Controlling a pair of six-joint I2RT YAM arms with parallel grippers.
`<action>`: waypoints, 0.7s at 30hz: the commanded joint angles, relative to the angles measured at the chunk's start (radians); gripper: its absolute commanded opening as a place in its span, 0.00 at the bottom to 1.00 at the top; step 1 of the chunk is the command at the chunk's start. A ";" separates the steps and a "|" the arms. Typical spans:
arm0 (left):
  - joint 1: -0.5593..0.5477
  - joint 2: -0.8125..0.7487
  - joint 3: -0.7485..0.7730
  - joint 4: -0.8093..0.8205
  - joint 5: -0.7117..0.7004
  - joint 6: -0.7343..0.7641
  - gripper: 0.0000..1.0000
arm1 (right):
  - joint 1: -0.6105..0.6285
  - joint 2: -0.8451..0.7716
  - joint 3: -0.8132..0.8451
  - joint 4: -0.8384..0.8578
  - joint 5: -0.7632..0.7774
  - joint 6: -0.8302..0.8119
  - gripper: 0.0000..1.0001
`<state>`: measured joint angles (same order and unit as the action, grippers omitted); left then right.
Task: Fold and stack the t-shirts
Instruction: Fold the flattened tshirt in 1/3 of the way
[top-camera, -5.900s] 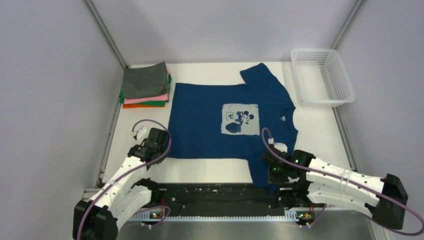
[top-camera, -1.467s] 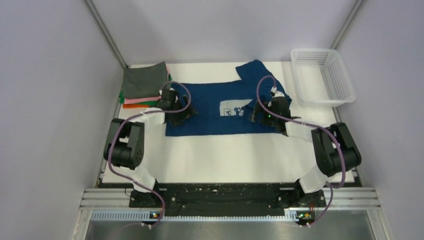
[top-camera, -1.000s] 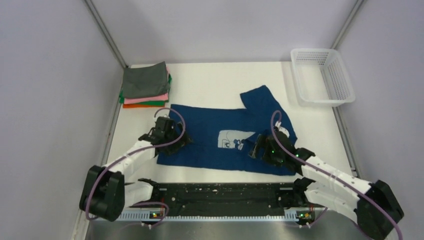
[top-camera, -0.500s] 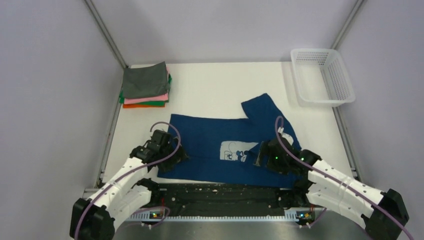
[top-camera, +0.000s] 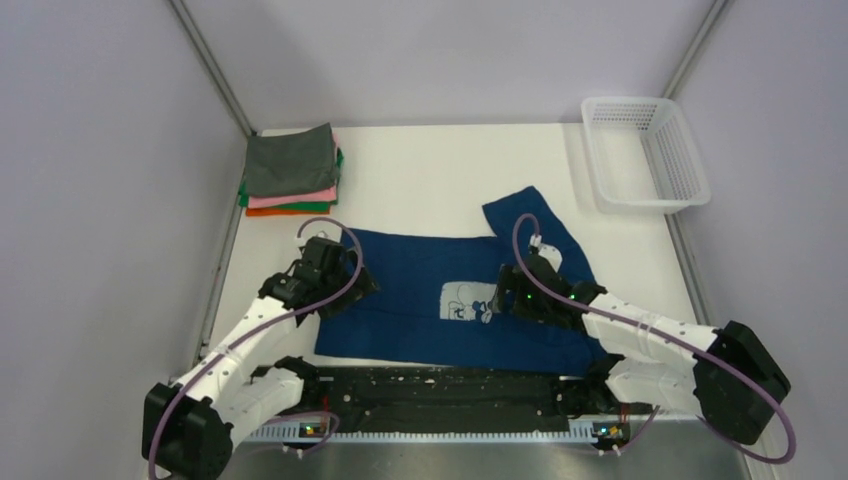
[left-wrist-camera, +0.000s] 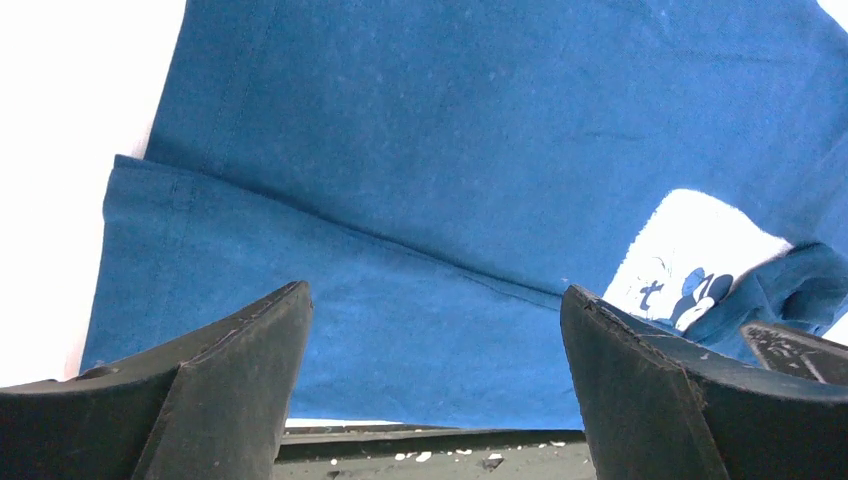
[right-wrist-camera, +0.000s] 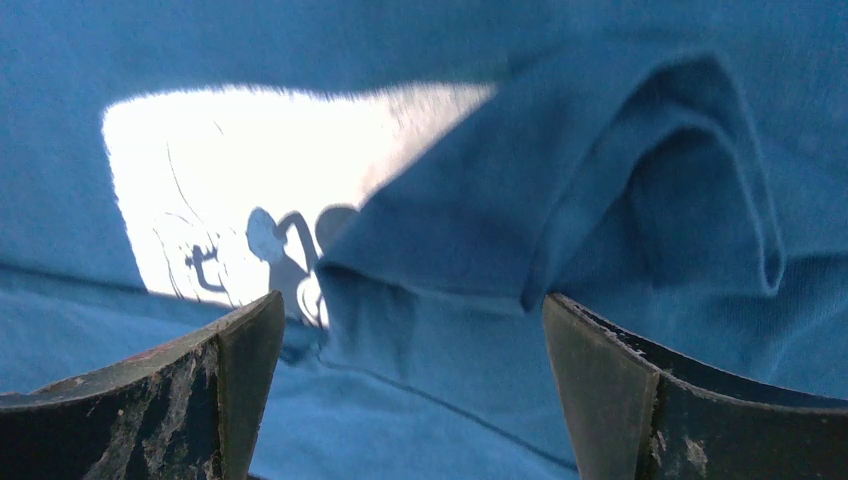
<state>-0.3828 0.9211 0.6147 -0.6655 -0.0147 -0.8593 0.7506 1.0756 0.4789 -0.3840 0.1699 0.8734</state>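
The navy blue t-shirt (top-camera: 420, 315) lies partly folded near the table's front edge, its white chest print (top-camera: 465, 300) partly covered by a fold. One sleeve (top-camera: 525, 215) sticks out toward the back right. My left gripper (top-camera: 343, 292) hovers open over the shirt's left end, with only cloth (left-wrist-camera: 450, 150) under its spread fingers (left-wrist-camera: 432, 290). My right gripper (top-camera: 506, 300) stands open beside the print (right-wrist-camera: 230, 180), above a rumpled fold (right-wrist-camera: 600, 150), with nothing between its fingers (right-wrist-camera: 412, 297). Folded grey, pink, green and orange tees (top-camera: 290, 175) are stacked at the back left.
A white mesh basket (top-camera: 645, 150) stands at the back right corner. The black base rail (top-camera: 430, 385) runs just below the shirt's near hem. Grey walls close in the table on three sides.
The folded navy shirt slid toward the near edge along with both grippers. In the last half second both grippers moved a little back over it; the shirt stayed put.
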 joint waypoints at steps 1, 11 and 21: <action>-0.005 0.026 0.039 0.059 -0.026 0.026 0.99 | 0.009 0.053 0.071 0.127 0.138 -0.045 0.99; -0.004 0.025 0.050 0.009 -0.107 0.032 0.99 | 0.006 0.273 0.176 0.343 0.213 -0.186 0.99; -0.004 0.008 0.049 -0.035 -0.150 0.026 0.99 | 0.003 0.371 0.300 0.474 0.183 -0.375 0.99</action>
<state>-0.3832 0.9554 0.6285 -0.6807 -0.1249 -0.8383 0.7506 1.4624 0.6907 0.0135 0.3450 0.6086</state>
